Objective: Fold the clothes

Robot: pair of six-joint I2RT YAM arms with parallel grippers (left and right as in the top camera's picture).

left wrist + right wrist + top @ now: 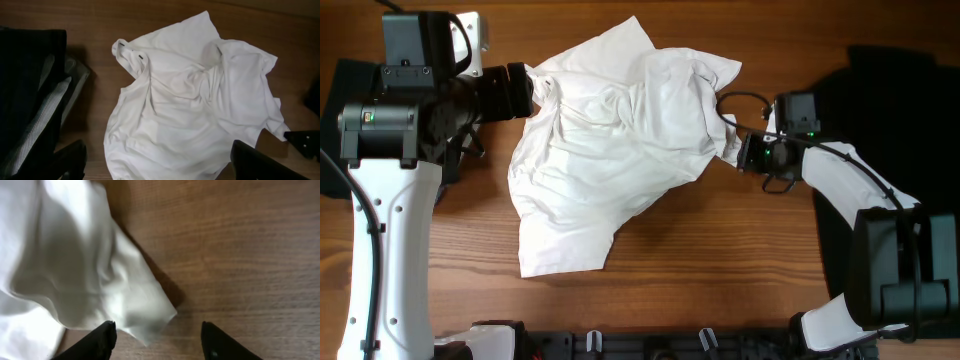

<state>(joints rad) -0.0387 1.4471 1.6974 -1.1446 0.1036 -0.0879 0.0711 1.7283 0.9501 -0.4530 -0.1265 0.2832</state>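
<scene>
The clothes here are chiefly a white T-shirt [610,140], lying crumpled on the wooden table in the overhead view. My left gripper [525,90] is at its upper left edge. In the left wrist view the shirt [190,100] shows its collar with a dark label, and my left gripper [160,167] is open wide with no cloth between its fingers [70,160]. My right gripper [738,150] sits at the shirt's right sleeve. In the right wrist view it [157,340] is open, and a loose corner of the shirt [145,315] lies between the jaws, unpinched.
A black garment [890,90] lies at the table's right edge under the right arm. Dark and grey striped clothes [30,85] are piled at the left. Bare wood [720,260] stretches in front of the shirt.
</scene>
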